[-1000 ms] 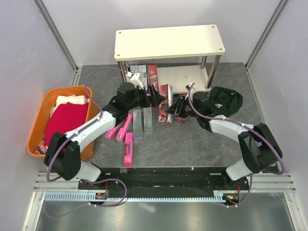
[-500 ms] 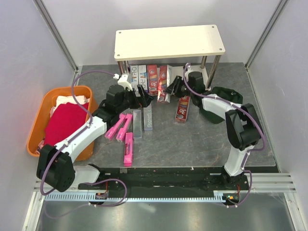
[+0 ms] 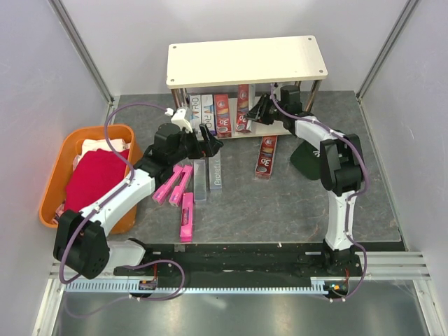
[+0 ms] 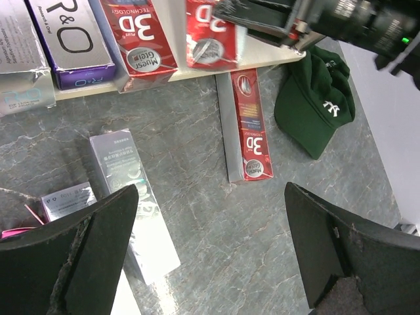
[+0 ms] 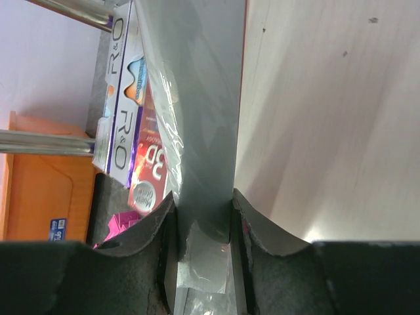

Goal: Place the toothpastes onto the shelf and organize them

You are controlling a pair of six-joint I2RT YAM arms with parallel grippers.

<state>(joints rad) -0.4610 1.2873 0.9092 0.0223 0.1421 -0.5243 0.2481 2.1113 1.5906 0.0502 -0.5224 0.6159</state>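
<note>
**Top view with both wrist views.** The right tool [image 3: 253, 114] is clamped on a red toothpaste box [image 3: 242, 105] and holds it at the lower board [image 5: 328, 118] of the shelf [image 3: 245, 61]. The held box sits just beside the red "3D" box [image 3: 222, 114] that already lies on that board. In the right wrist view the tool's fingers [image 5: 154, 236] pinch the box on either side of its grey side face. We cannot tell whether the box rests on the board or hangs just above it. In the left wrist view its near end stops about at the board's front edge.

A second ago this tool was low over the bench [image 3: 294, 210], carrying the box among the loose ones. Half a second ago it was partway to the shelf. The carry is therefore over, and we judge that only release and squaring-up remain for this box.

The left tool [image 4: 211, 190] stands wide open with nothing between its fingers, above the silver-grey boxes [image 3: 215, 171]. A second ago it reached further toward the middle of the bench. Since the half-second frame it has scarcely shifted.

The loose stock lies as it did half a second ago: one red box [image 3: 266, 155], the silver-grey pair and three pink boxes [image 3: 187, 217] remain on the bench. A navy-and-white box [image 3: 199, 112] lies on the lower board at the other side of the red "3D" box. With six boxes left to shelve, we judge the task under half done.
</note>
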